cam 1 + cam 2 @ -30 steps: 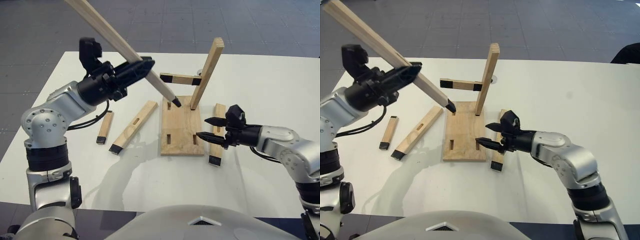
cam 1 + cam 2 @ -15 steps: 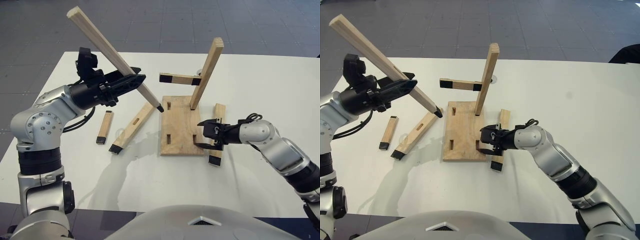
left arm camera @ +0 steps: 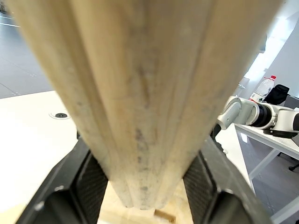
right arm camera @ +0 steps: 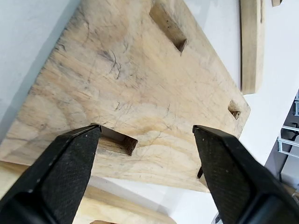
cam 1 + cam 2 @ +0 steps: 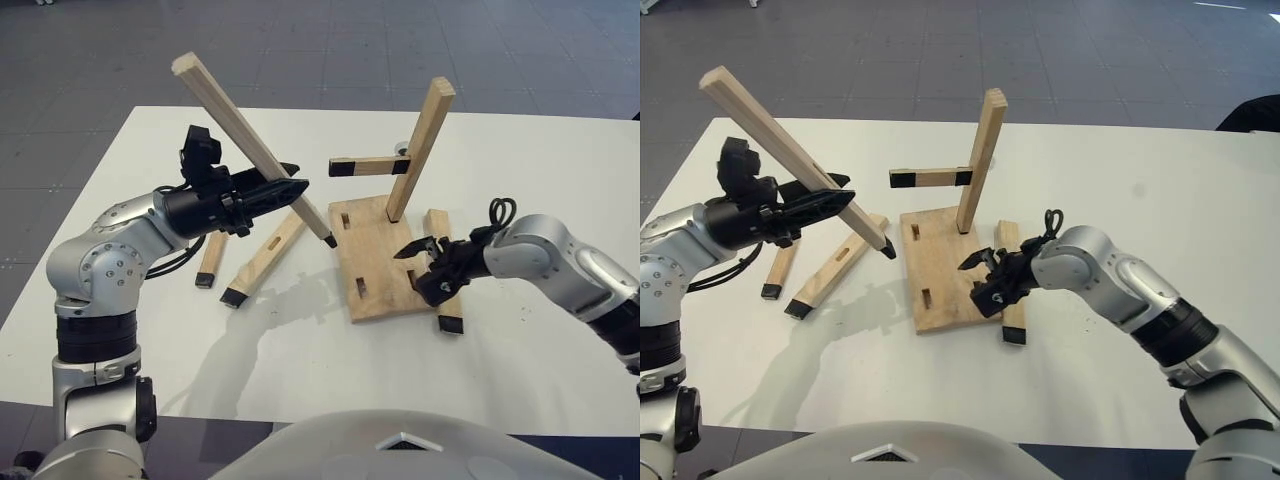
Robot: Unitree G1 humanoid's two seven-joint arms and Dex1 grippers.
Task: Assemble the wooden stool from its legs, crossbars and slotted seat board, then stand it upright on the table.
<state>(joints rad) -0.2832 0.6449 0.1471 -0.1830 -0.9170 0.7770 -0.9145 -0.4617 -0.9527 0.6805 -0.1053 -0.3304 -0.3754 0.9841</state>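
The right arm bends in from 4 o'clock, its right gripper (image 5: 410, 270) hanging with fingers apart over the near-right slot of the flat pale slotted seat board (image 5: 375, 250) on the white table (image 5: 520, 150). At 9 o'clock the left arm is folded at the elbow; the left gripper (image 5: 285, 188) is clamped on a long black-tipped wooden leg (image 5: 240, 130), tip beside the board's far-left corner. At 1 o'clock an upright wooden leg (image 5: 420, 150) stands in its slot, a black-ended crossbar (image 5: 365, 166) pointing toward 9.
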